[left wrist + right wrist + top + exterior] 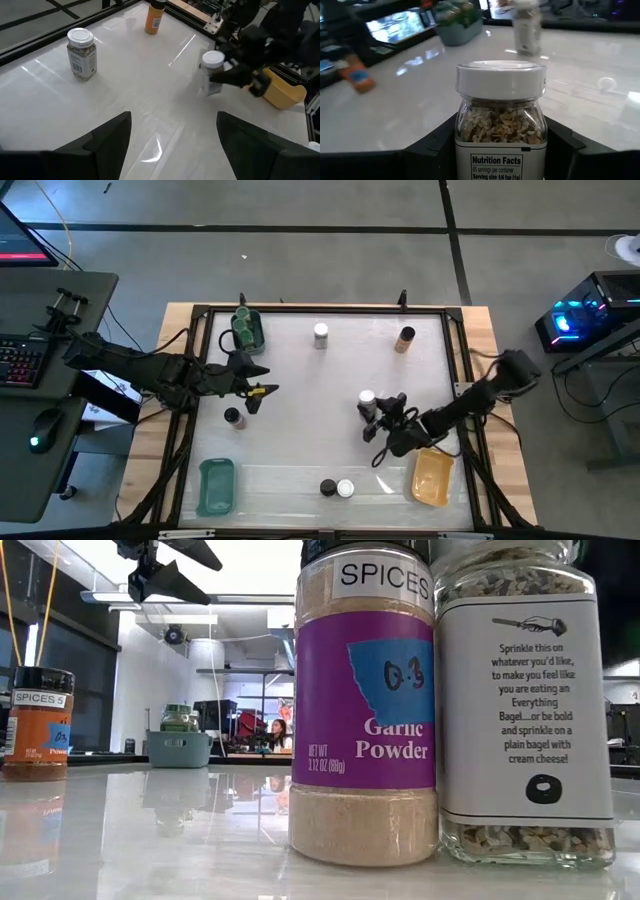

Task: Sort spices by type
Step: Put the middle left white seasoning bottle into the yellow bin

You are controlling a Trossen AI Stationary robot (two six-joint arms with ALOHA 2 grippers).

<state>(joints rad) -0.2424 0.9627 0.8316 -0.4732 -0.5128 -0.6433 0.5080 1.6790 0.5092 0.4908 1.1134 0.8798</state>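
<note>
green-lidded jars (244,327) in teal tray (257,329), right gripper (376,418) clamped on white-lidded jar (367,402), left gripper (256,383) apart

a lab: framed test table (455,320), keyboard (22,362), computers.

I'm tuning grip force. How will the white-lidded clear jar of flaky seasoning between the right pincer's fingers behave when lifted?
The white-lidded clear jar of flaky seasoning looks rigid, so it should not deform. Its smooth walls and paper label may slip under a light squeeze. Held upright, taller than wide, above the glossy white tabletop, it could tip if nudged near the lid. The right pincer brackets it around the middle, which probably helps.
</note>
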